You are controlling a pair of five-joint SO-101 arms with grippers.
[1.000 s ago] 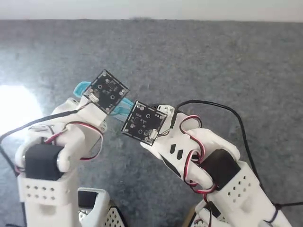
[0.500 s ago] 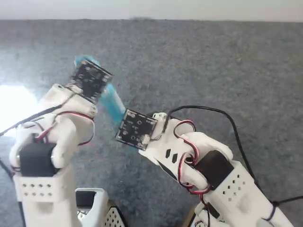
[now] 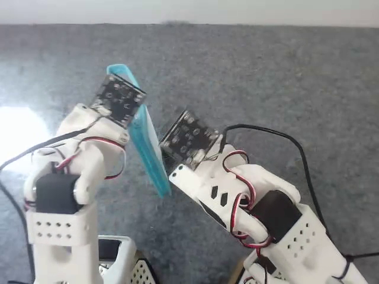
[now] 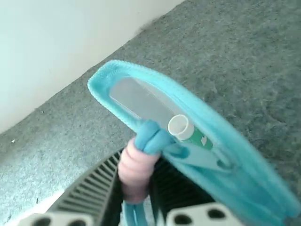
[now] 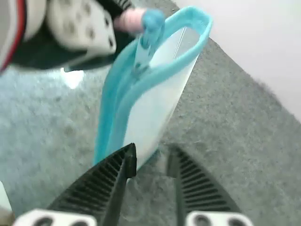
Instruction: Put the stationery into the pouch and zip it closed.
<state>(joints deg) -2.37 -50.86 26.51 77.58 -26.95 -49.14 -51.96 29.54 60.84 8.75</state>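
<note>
The teal pouch [image 3: 146, 145] hangs tilted above the grey table, one end up, held by the left arm. In the left wrist view my left gripper [image 4: 136, 176] is shut on the pink zipper pull [image 4: 134, 162] at the pouch's [image 4: 141, 92] open mouth. A pen with a white end and a green band [image 4: 182, 128] lies inside the opening. My right gripper [image 5: 148, 165] sits at the pouch's [image 5: 153, 101] lower end, its jaws a little apart with table showing between them.
Grey carpet-like table surface [image 3: 284, 77] runs to a pale wall at the back. The right arm's body and cables [image 3: 254, 195] fill the lower right. A bright glare patch [image 3: 18, 130] lies at the left edge.
The left arm has turned the pouch from lying flatter, so that it now hangs on end. The right gripper's camera board shifted up and right beside the pouch.
</note>
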